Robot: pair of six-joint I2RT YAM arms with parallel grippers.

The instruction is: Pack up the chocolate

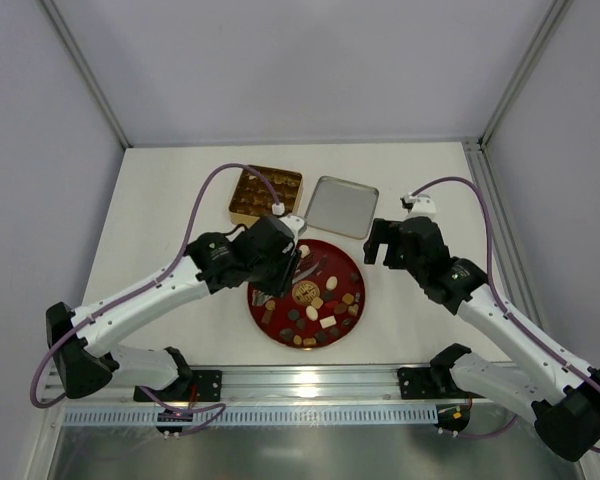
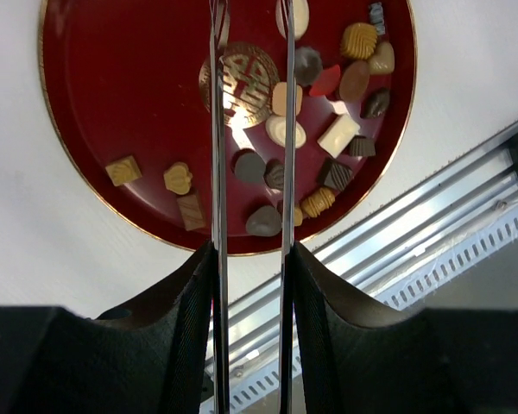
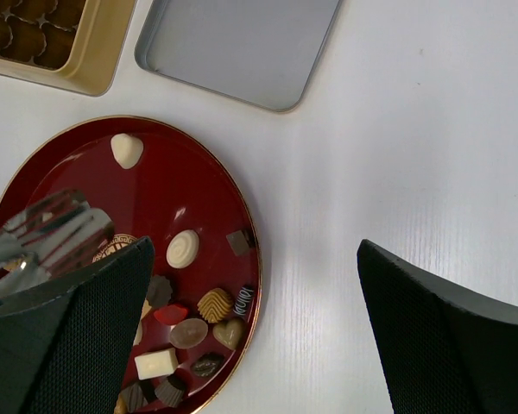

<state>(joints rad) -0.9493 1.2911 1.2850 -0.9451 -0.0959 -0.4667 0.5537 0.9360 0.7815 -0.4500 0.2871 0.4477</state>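
Many light, probably fragile chocolates [image 2: 337, 134]: pinch each gently across its sides with the tongs [image 2: 216, 129] your left gripper [image 2: 252, 259] clamps; your right gripper [image 3: 255, 259] gapes empty.

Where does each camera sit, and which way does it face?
Top external: fixed above and behind the arms, looking down on the white table; both arms show.
Left wrist: on the left arm, looking down along the left end effector and the metal tongs it grips onto the round dark-red plate of small chocolates.
Right wrist: on the right arm, looking down through the open right end effector at the square gold tin and grey metal lid.
Shared: all three see the plate.
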